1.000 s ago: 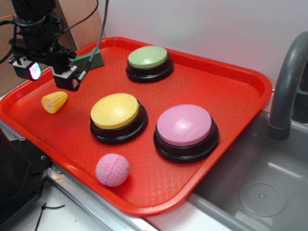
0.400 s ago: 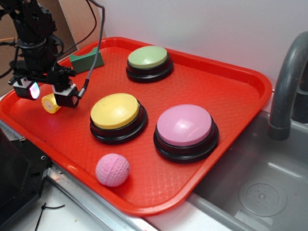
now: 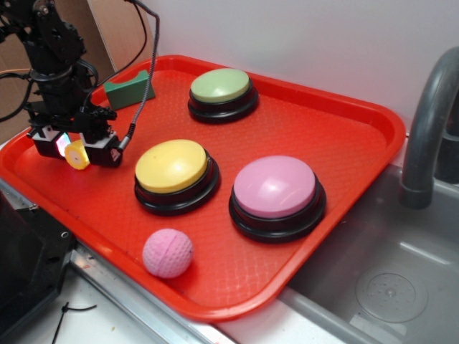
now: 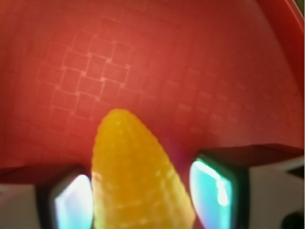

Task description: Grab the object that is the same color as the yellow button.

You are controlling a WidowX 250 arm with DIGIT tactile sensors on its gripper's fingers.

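The gripper [image 3: 75,152] sat low on the red tray [image 3: 344,136], jaws apart and straddling the yellow toy corn cob [image 4: 138,176], left of the yellow button [image 3: 172,166].

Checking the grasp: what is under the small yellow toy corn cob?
The small yellow toy corn cob lies on the red textured tray. The gripper fingers flank it; its underside is hidden.
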